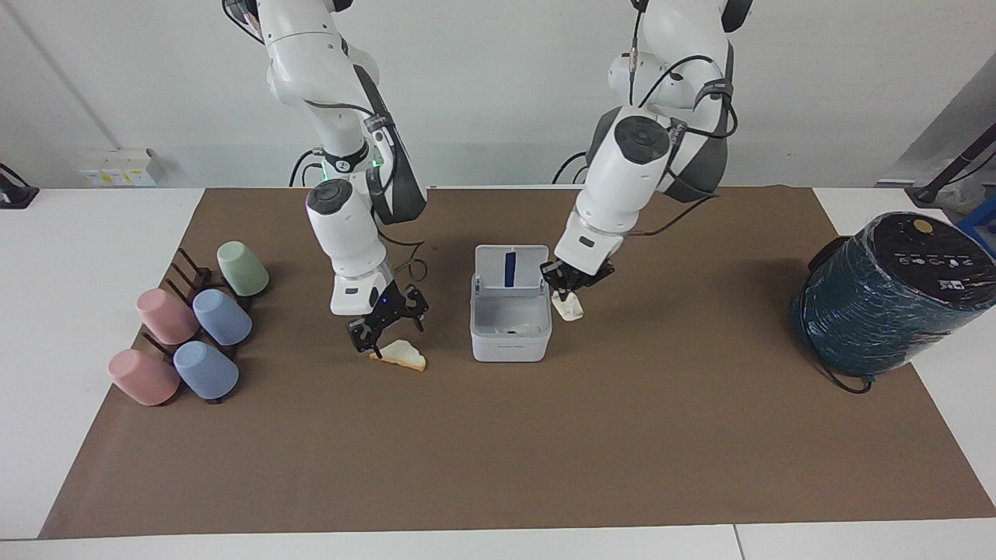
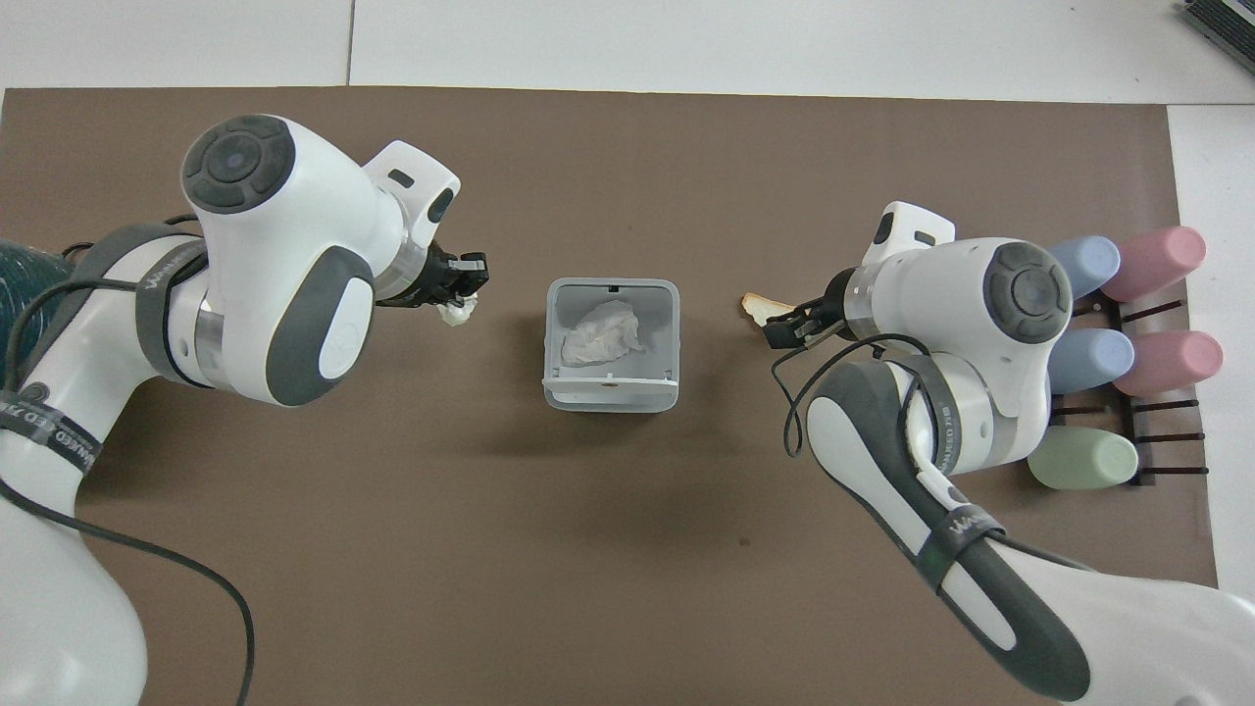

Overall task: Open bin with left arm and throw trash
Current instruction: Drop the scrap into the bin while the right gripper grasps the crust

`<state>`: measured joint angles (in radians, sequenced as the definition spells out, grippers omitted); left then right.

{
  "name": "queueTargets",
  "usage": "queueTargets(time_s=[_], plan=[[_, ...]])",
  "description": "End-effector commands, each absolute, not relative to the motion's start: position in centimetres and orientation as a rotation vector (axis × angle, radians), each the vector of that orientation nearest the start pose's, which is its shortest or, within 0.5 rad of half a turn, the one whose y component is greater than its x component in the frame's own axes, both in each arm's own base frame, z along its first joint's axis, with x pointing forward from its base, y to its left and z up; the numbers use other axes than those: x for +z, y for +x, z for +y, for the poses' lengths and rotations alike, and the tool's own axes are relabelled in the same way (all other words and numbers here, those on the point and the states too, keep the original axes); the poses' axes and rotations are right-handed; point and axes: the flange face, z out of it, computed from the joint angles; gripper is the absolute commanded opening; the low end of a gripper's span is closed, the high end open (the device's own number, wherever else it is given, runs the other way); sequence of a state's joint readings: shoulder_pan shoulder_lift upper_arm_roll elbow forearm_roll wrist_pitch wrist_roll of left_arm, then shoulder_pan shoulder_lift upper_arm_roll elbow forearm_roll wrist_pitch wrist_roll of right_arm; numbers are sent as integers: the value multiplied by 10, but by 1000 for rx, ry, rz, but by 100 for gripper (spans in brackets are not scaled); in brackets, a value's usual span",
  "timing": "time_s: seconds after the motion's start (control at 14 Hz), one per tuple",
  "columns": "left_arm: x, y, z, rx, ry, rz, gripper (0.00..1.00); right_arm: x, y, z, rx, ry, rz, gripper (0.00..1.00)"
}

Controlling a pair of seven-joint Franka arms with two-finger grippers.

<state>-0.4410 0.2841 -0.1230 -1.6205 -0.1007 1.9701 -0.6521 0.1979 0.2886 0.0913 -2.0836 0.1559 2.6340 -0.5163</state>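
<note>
The white bin [image 1: 510,348] stands mid-mat with its lid [image 1: 511,268] upright and the blue stripe showing. A crumpled white tissue [image 2: 600,331] lies inside the bin [image 2: 610,395]. My left gripper [image 1: 566,286] is shut on the off-white paper wad [image 1: 569,308] and holds it in the air just beside the bin's rim, toward the left arm's end. In the overhead view the left gripper [image 2: 463,290] and the wad [image 2: 459,313] show too. My right gripper [image 1: 387,327] is open and low over the tan wedge [image 1: 400,356], which lies on the mat beside the bin.
A dark rack with several pastel cups [image 1: 194,330] sits at the right arm's end of the table. The big dark teal wrapped cylinder [image 1: 887,292] lies at the left arm's end. The brown mat [image 1: 498,451] covers the table.
</note>
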Motion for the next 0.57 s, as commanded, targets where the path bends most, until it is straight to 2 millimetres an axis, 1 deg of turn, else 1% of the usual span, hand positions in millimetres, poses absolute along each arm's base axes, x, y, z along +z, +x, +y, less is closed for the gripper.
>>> queueTargets(time_s=[0.0, 0.07, 0.14, 0.21, 0.29, 0.36, 0.43, 0.5], plan=[[460, 536, -369, 28, -3266, -213, 0, 301, 578, 167, -442, -2828, -1132, 100], [456, 530, -375, 20, -3271, -203, 13, 293, 582, 167, -490, -2803, -1218, 100], [454, 525, -378, 12, -3273, -199, 26, 286, 585, 167, -540, -2798, -1239, 100], [453, 521, -383, 3, -3278, -209, 36, 283, 587, 167, -567, -2793, -1256, 100], [454, 521, -384, 0, -3279, -219, 57, 275, 586, 166, -556, -2788, -1273, 100], [455, 522, -385, -4, -3281, -222, 81, 264, 587, 166, -551, -2787, -1281, 100], [457, 524, -384, -9, -3285, -225, 83, 262, 590, 168, -604, -2787, -1278, 100], [459, 530, -378, -14, -3285, -245, 83, 263, 589, 175, -611, -2779, -1289, 100]])
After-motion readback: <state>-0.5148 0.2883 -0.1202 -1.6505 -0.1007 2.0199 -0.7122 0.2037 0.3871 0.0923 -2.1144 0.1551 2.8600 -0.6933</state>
